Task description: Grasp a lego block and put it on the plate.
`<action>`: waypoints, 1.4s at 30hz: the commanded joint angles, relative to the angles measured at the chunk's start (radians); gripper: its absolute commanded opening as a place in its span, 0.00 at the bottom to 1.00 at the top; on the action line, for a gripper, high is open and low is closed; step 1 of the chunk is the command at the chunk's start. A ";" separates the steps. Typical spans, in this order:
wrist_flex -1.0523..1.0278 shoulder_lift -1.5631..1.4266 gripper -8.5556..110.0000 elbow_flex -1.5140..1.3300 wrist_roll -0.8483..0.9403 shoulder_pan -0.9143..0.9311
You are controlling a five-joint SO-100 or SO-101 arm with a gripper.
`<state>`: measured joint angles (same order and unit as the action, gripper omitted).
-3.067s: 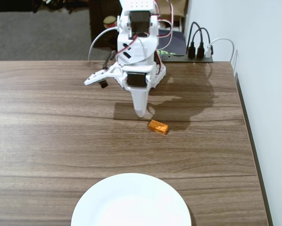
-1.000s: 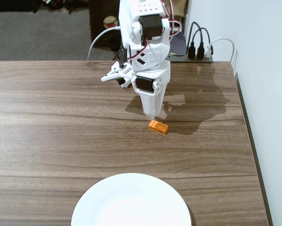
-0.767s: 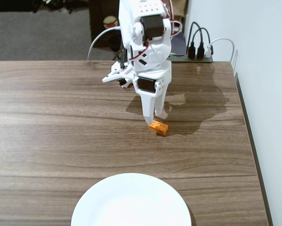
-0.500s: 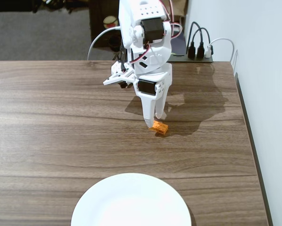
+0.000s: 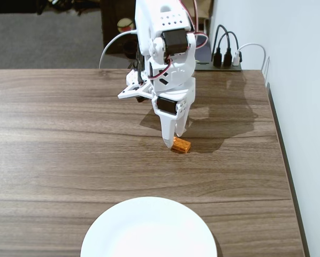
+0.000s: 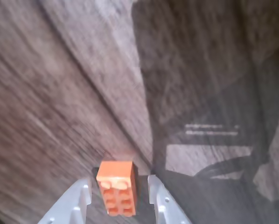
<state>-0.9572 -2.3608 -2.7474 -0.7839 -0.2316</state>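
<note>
My gripper stands open on the table, fingers either side of the lego block – its long axis runs along them – with the plate well apart, nearer the fixed camera

Plate cut off by fixed view's lower edge. Brick partly hidden behind gripper. Worktop blurred in wrist view.
</note>
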 commanded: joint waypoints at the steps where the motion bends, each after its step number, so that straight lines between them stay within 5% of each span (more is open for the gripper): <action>1: 0.002 0.035 0.21 0.052 -0.008 0.002; 42: 0.049 0.172 0.11 0.146 -0.049 -0.005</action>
<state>-0.9112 -2.1783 -2.6384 -0.8299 -0.2378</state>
